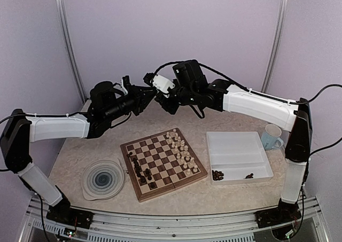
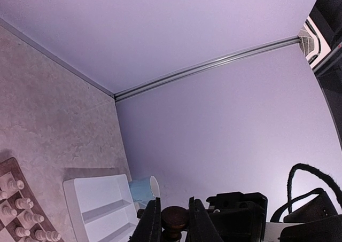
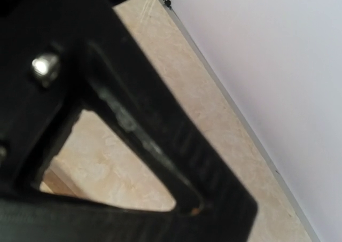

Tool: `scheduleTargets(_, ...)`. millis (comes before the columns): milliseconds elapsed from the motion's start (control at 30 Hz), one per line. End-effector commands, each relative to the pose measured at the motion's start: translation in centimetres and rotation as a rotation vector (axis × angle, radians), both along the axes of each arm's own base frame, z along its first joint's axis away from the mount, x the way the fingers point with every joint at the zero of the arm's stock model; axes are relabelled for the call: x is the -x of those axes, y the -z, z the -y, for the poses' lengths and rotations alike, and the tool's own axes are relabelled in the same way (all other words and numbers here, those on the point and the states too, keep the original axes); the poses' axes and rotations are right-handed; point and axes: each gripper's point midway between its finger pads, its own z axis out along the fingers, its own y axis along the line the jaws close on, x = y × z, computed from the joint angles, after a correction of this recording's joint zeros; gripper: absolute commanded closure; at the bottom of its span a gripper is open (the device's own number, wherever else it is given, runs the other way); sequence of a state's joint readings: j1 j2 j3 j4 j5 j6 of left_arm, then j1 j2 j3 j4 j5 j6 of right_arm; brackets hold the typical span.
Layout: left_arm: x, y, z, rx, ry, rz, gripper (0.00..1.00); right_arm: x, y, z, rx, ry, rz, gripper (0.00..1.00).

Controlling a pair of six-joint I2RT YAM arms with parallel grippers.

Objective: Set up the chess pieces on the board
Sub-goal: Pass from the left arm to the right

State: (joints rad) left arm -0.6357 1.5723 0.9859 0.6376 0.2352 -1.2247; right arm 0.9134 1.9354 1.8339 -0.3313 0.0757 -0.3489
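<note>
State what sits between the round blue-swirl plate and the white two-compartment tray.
The square wooden checkered chessboard lies between the round blue-swirl plate and the white two-compartment tray; the top external view shows it.

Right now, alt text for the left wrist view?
The left gripper pinches a dark chess piece at bottom centre, high above the table. Beyond it: a white tray, a pale blue cup and a corner of the board with pale pieces.
</note>
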Motion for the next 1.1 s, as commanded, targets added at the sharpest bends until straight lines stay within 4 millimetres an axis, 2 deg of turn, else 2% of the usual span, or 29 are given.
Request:
scheduleTargets(0, 0.6, 1.0, 0.8, -0.039, 0.028, -0.025, 0.92, -1.1, -5.1, 1.4, -0.1, 0.044, 0.072, 0.79)
scheduleTargets(67, 0.6, 1.3, 0.9, -0.031, 0.029, -0.033, 0.93, -0.9, -5.3, 1.4, -0.104, 0.035, 0.071, 0.71)
scheduleTargets(133, 0.5, 1.5, 0.9, -0.024, 0.026, -0.039, 0.93, -0.7, -5.4, 1.2, -0.107, 0.023, 0.065, 0.69)
scheduleTargets(233, 0.5, 1.6, 1.1, -0.02, 0.033, -0.043, 0.92, -0.7, -5.4, 1.2, -0.109, 0.021, 0.06, 0.68)
scheduleTargets(400, 0.5, 2.0, 1.3, -0.02, 0.042, -0.05, 0.93, -1.1, -5.3, 1.4, -0.109, 0.037, 0.062, 0.74)
scheduleTargets(500, 0.5, 2.3, 1.2, -0.023, 0.036, -0.057, 0.92, -1.2, -5.8, 1.6, -0.114, 0.045, 0.069, 0.72)
scheduleTargets(600, 0.4, 2.5, 0.9, -0.026, 0.023, -0.057, 0.93, 0.0, -6.1, 1.0, -0.117, -0.032, 0.052, 0.66)
scheduleTargets(700, 0.3, 2.5, 1.0, -0.028, 0.024, -0.056, 0.93, 0.8, -6.2, 0.7, -0.128, -0.071, 0.029, 0.66)
scheduleTargets(833, 0.4, 2.5, 1.2, -0.026, 0.031, -0.055, 0.92, 0.7, -5.6, 0.6, -0.12, -0.07, 0.025, 0.69)
scheduleTargets(1067, 0.5, 2.7, 1.3, -0.03, 0.042, -0.06, 0.93, -0.3, -6.0, 1.1, -0.131, -0.028, 0.037, 0.84)
